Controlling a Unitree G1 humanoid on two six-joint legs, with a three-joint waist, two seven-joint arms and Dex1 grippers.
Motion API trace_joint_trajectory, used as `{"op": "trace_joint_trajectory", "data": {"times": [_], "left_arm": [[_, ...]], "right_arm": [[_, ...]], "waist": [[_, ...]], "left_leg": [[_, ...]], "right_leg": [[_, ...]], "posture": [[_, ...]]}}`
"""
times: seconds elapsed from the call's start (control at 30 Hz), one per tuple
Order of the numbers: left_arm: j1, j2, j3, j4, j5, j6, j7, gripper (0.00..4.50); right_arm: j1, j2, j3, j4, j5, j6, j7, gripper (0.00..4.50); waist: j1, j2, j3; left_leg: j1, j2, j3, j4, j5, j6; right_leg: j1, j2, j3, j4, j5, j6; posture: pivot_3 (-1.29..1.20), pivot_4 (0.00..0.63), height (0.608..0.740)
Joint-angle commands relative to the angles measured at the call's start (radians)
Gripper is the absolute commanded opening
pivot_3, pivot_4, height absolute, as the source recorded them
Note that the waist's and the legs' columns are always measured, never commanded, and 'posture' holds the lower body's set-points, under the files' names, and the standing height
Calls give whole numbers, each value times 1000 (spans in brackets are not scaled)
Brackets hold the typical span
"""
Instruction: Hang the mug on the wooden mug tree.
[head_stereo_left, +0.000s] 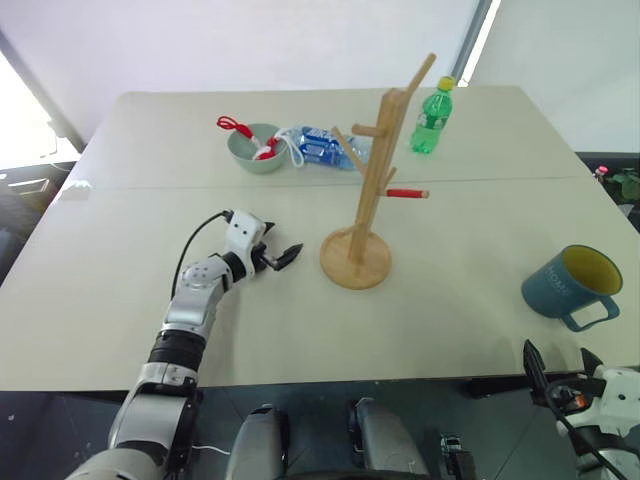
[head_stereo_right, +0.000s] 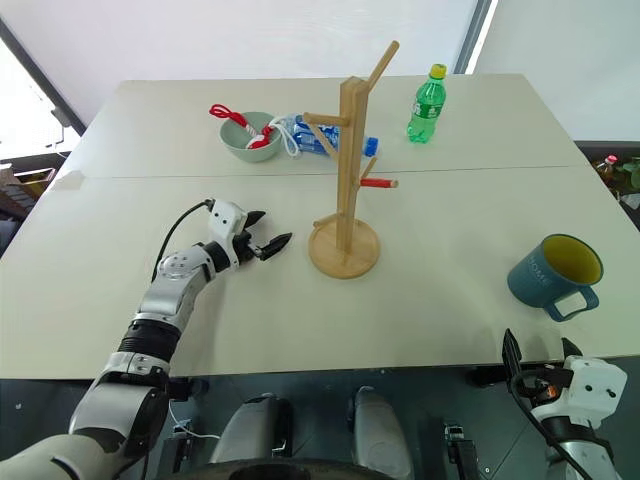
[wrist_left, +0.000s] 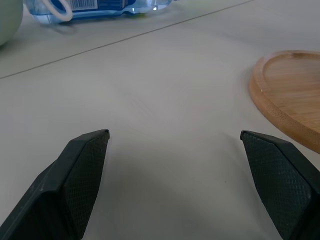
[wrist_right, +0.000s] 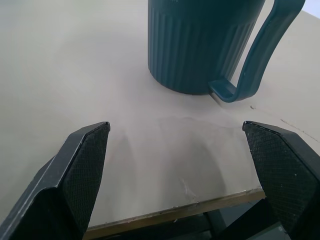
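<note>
Pale table (head_stereo_left: 150, 330), seam across middle, white wall behind. Mug tree (head_stereo_left: 372, 190) upright mid-table; bowl (head_stereo_left: 254, 148), green bottle (head_stereo_left: 432, 118) at far side. Mug (head_stereo_left: 570, 287) upright near rt edge, handle toward robot. Left gripper (head_stereo_left: 278, 258) jaws apart, empty, beside tree base. Right gripper (wrist_right: 180, 150) jaws wide, empty, short of mug at table edge.
</note>
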Motion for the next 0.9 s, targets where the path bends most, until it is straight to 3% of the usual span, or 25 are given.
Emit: {"op": "trace_joint_trajectory", "data": {"times": [0.03,0.5,0.7,0.9], "left_arm": [[11,10,14,-40,-7,2,13,4500],[48,28,17,-111,-39,43,-8,4500],[109,56,14,-231,-134,71,-146,4500],[190,121,-31,-419,-271,215,-344,4500]], "right_arm": [[-2,-13,-6,-22,6,0,1,4416],[-12,-20,-2,-48,6,28,-3,4416],[-25,-24,-4,-43,3,36,-5,4416],[-36,-27,-14,-36,7,40,-17,4416]], "waist": [[-1,0,0],[-1,0,0],[0,0,0],[-1,0,0]], "left_leg": [[0,0,0,0,0,0],[0,0,0,0,0,0],[0,0,0,0,0,0],[0,0,0,-1,0,0]], "right_leg": [[0,0,0,0,0,0],[0,1,0,0,0,0],[0,-1,0,0,0,0],[0,-3,1,0,0,-1]], "posture": [[0,150,740],[0,150,740],[0,150,740],[0,150,740]]}}
